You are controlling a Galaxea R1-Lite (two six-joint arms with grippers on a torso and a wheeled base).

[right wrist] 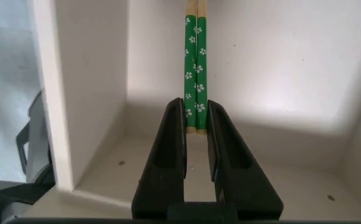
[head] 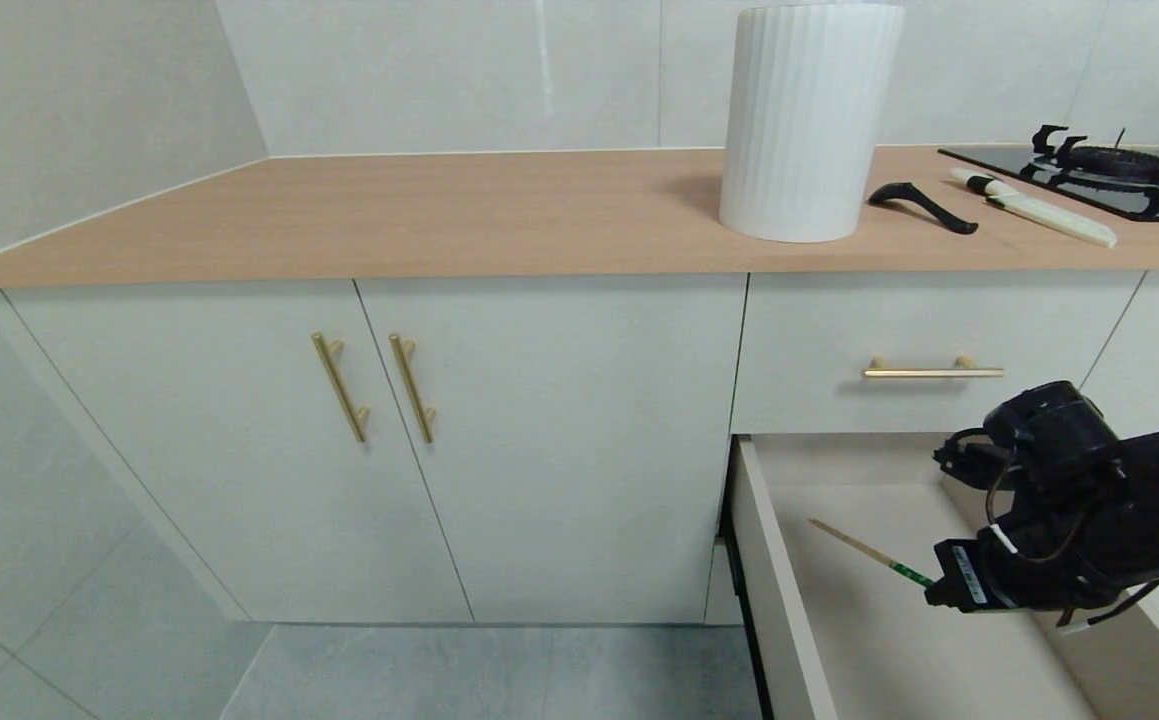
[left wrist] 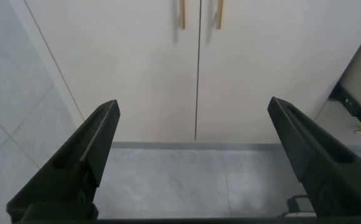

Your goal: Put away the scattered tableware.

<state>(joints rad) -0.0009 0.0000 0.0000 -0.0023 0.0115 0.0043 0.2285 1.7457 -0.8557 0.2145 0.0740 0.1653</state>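
The smooth, pale drawer (head: 754, 560) stands pulled out below the wood-grain desk (head: 389, 215); the right pincer (right wrist: 196, 118) hangs inside it, between its side walls, clamped narrow on two slim chopsticks (right wrist: 194, 56) with green flowered bands; the left pincer (left wrist: 193, 107) gapes wide, low before the flat cabinet doors (left wrist: 261, 62).

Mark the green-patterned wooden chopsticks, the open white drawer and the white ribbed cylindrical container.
green-patterned wooden chopsticks (right wrist: 196, 68): right wrist view, green flowered section.
open white drawer (head: 764, 570): head view, left side wall.
white ribbed cylindrical container (head: 807, 120): head view, middle of its side.
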